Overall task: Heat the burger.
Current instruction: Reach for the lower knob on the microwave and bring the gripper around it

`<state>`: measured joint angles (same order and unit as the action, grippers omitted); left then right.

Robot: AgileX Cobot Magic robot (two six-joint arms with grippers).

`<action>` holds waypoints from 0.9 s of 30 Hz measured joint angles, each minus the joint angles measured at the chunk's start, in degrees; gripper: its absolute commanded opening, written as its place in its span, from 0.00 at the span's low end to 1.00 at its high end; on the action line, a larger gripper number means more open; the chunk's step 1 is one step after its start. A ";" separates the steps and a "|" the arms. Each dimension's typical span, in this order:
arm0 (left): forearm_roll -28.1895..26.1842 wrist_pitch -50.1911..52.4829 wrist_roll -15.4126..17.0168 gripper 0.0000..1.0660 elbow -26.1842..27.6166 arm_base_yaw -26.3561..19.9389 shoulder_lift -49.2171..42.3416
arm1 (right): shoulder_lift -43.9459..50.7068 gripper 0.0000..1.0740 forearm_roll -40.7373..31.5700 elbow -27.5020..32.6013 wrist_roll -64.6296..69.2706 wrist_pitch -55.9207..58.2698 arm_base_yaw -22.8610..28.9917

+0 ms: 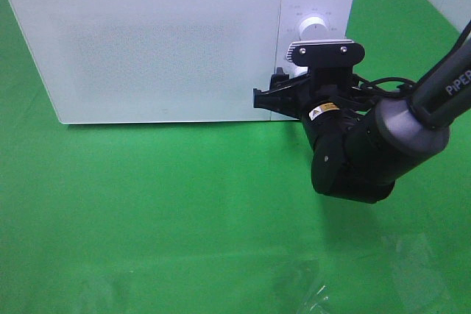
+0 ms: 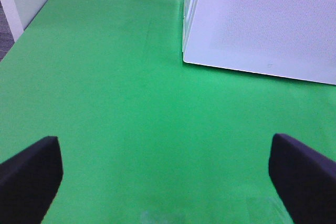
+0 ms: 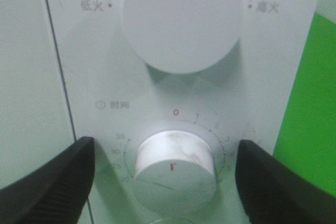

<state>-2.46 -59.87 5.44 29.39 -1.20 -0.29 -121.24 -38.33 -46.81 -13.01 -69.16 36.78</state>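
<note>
My right fingers (image 3: pixel 50 187) stand wide apart on either side of the timer knob (image 3: pixel 176 169), gripping nothing; its red mark seems lined up with zero. I'd centre them on the knob, close gently and squarely, then twist clockwise without slipping. The left fingers (image 2: pixel 31 174) hang spread and empty over the green worktop (image 2: pixel 131 103). The burger is out of sight, presumably behind the microwave's (image 1: pixel 162 42) shut door.

There is one white microwave (image 1: pixel 147 42) on one green counter (image 1: pixel 147 218). It has two round knobs, one big knob (image 3: pixel 181 19) and one small knob (image 3: pixel 176 163). One black robot arm (image 1: pixel 368 148) shows from up high.
</note>
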 measured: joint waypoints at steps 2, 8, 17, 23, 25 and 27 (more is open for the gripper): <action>0.00 0.00 0.00 0.95 0.00 0.00 0.00 | 0.00 0.51 -0.06 0.00 0.00 0.00 0.00; 0.00 0.00 0.00 0.95 0.00 0.00 0.00 | 0.00 0.01 -0.57 0.00 0.52 0.00 0.00; 0.00 0.00 0.00 0.95 0.00 0.00 0.00 | 0.00 0.00 -0.23 0.00 3.38 0.11 0.00; 0.00 0.00 0.00 0.95 0.00 0.00 0.00 | 0.00 0.00 0.23 0.23 16.16 -0.11 0.00; 0.00 0.00 0.00 0.95 0.00 0.00 0.00 | 0.00 0.00 0.86 0.40 24.35 -0.23 -0.17; 0.00 0.00 0.00 0.95 0.00 0.00 0.00 | 0.00 0.00 1.32 0.63 34.32 -0.34 -0.29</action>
<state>-2.46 -59.87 5.44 29.39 -1.20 -0.29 -121.24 -37.01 -46.18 21.31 -69.50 36.50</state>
